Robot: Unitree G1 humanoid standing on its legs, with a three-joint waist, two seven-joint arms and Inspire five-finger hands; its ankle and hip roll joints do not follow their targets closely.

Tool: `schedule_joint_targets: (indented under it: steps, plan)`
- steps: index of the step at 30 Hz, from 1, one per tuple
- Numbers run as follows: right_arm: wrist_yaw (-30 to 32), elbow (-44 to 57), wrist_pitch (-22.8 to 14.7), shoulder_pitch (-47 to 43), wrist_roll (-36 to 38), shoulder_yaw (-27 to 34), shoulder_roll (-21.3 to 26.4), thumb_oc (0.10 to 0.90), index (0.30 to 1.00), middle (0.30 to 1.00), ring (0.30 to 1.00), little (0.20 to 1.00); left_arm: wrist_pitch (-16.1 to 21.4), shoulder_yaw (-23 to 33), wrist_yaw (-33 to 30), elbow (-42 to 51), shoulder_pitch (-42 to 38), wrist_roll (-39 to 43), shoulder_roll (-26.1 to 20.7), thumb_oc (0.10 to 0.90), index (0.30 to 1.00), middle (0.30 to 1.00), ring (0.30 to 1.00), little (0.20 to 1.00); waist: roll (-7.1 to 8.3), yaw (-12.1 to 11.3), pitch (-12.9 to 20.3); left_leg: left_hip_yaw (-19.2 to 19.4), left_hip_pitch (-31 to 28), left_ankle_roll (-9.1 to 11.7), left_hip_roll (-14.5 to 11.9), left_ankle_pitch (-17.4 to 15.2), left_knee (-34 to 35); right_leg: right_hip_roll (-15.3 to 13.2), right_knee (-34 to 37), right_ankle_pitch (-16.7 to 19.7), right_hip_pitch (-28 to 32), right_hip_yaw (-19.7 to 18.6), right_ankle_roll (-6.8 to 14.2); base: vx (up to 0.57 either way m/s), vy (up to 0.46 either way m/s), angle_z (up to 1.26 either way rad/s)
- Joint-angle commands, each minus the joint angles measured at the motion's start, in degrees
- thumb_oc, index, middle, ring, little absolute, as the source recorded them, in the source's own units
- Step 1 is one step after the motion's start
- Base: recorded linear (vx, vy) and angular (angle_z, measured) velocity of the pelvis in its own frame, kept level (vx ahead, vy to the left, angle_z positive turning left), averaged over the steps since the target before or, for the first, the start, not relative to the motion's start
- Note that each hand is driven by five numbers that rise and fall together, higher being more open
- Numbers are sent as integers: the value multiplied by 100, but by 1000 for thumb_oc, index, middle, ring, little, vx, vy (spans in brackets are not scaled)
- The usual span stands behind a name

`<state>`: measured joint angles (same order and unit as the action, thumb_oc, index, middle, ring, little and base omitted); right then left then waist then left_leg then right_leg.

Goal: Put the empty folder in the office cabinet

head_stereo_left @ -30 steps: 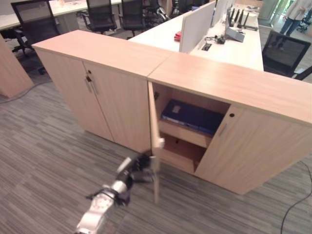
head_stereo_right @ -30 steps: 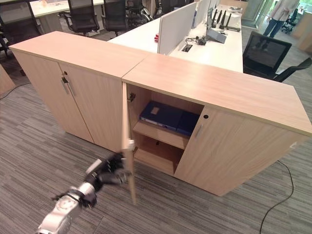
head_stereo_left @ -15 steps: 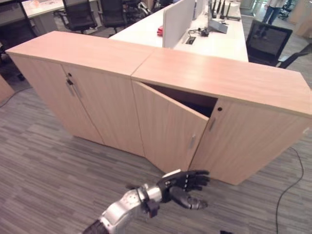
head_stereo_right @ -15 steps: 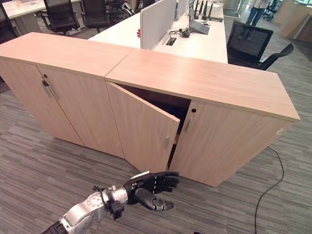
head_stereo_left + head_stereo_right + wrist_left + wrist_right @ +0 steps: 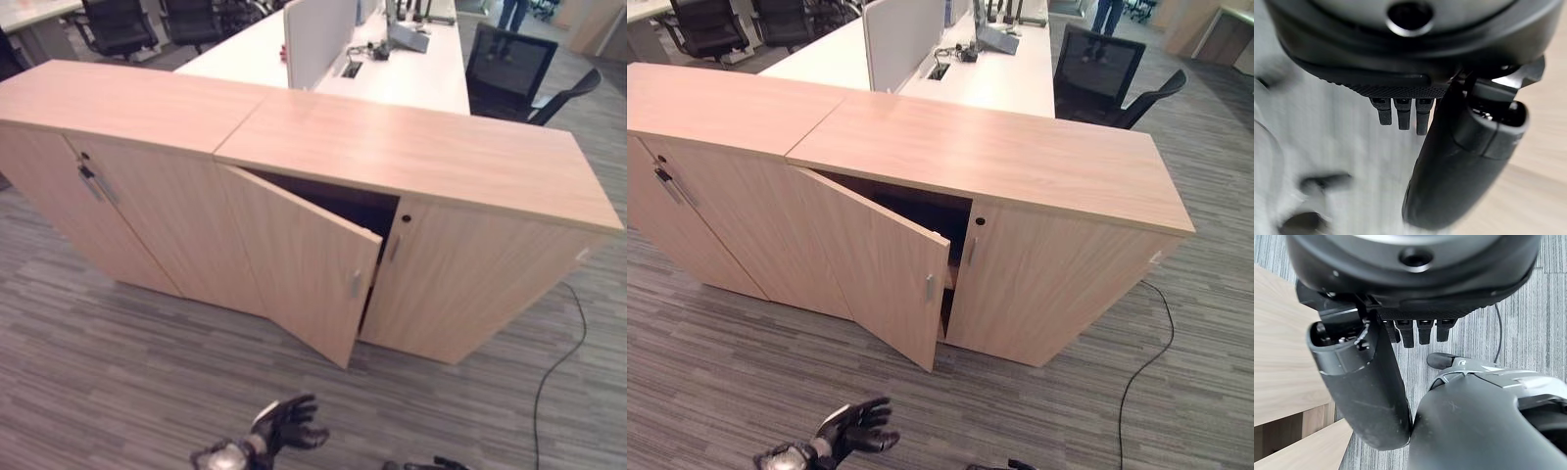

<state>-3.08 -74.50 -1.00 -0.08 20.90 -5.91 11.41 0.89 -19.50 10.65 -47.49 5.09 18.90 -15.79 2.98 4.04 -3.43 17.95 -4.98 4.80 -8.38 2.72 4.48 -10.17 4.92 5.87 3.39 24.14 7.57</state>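
Note:
The light wood office cabinet (image 5: 421, 157) stands ahead of me. Its left door (image 5: 294, 264) hangs partly ajar, and the dark gap behind it hides the shelves, so no folder shows. My left hand (image 5: 281, 429) is low on the carpet side, well in front of the door, open with fingers spread and holding nothing. In the left wrist view its fingers (image 5: 1403, 113) are straight. My right hand (image 5: 1366, 391) has straight fingers too and holds nothing, with carpet beyond it.
A second cabinet (image 5: 108, 206) with shut doors adjoins on the left. Behind the cabinets runs a white desk (image 5: 392, 73) with a partition, and black office chairs (image 5: 514, 64) stand around it. A person (image 5: 511, 12) stands far back. Grey carpet lies in front.
The door, wide open a second ago with a blue folder on the shelf, has swung nearly shut. My left hand left the door's edge and dropped low. The camera has shifted.

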Motion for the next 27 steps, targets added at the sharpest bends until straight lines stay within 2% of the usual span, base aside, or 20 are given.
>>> schedule_joint_targets:
  steps: [1,2,3,5,6,8,9,11,13,20,23,24,27]
  plan:
    - [-8,-356,-104,91,477,30,99,800,900,900,900,900,501,436,-304,-661,-387,68,370,800,900,900,900,900,178,-247,198,-51,38,119,-90,-561,-641,79,-400,-264,-363,284,-56,79,-286,11]
    - [-12,-376,-151,14,597,57,170,800,900,900,900,900,496,787,-270,-1353,-510,278,417,800,900,900,900,900,244,-307,125,-48,193,179,-266,-569,-1246,191,-450,-411,-271,288,-204,46,-208,9]
    - [-13,-379,-152,6,598,56,170,800,900,900,900,900,502,791,-267,-1364,-522,279,418,800,900,900,900,900,239,-302,118,-55,206,184,-277,-582,-1273,198,-450,-413,-269,292,-209,41,-213,10]
    - [-67,-378,-149,-49,591,28,249,800,900,900,900,900,440,1263,-196,-1898,-565,618,438,800,900,900,900,900,268,-372,67,-138,341,179,-396,-466,-1831,329,-439,-512,-167,254,-339,64,-145,-4]
    - [-114,-329,-168,-95,548,-1,320,800,900,900,900,900,466,1644,-220,-2334,-619,770,389,800,900,900,900,900,273,-488,18,-413,563,170,-391,-219,-2098,413,-388,-595,-94,200,-395,93,-118,-22]
    - [-114,-292,-179,-96,520,-13,342,800,900,900,900,900,479,1728,-231,-2447,-625,745,376,800,900,900,900,900,289,-529,10,-579,748,143,-303,-254,-2100,393,-367,-615,-68,175,-382,79,-39,-37]
    - [-103,-233,-203,-79,467,-44,346,800,900,900,900,900,501,1845,-275,-2699,-552,585,323,800,900,900,900,900,344,-647,14,-894,1079,93,-39,-403,-1849,340,-315,-619,5,68,-321,107,17,-25]
    - [-114,-196,-217,-62,415,-73,346,800,900,900,900,900,561,1925,-377,-2861,-480,390,270,800,900,900,900,900,317,-766,5,-1224,1273,78,238,-271,-1470,396,-284,-631,69,-71,-295,109,17,-7]
    - [-103,-173,-270,-77,439,-114,312,800,900,900,900,900,565,1971,-417,-2938,-374,298,258,800,900,900,900,900,260,-829,10,-1460,1272,71,397,-154,-1215,442,-305,-635,59,-211,-292,44,22,-42]
    - [-84,-478,-182,223,283,-7,186,800,900,900,900,900,640,1751,-487,-2885,-222,-192,281,800,900,900,900,900,-22,-617,311,-1367,501,-21,565,36,-35,446,-103,-496,120,-348,-160,61,91,-49]
    - [-59,-459,-187,279,285,-1,197,800,900,900,900,900,753,1383,-534,-2679,-251,-501,314,800,900,900,900,900,-63,-528,353,-1291,396,-56,590,-17,6,421,-59,-462,156,-409,-113,27,70,12]
    - [-40,-432,-209,306,279,-23,181,800,900,900,900,900,821,1101,-611,-2523,-282,-752,314,800,900,900,900,900,-93,-477,359,-1260,347,-92,616,-67,28,397,-47,-442,155,-458,-86,8,67,4]
    - [-2,-396,-222,281,274,-26,192,800,900,900,900,900,800,958,-694,-2581,-304,-987,327,800,900,900,900,900,-102,-428,380,-1205,302,-121,634,-113,38,386,-38,-420,133,-534,-59,1,63,-13]
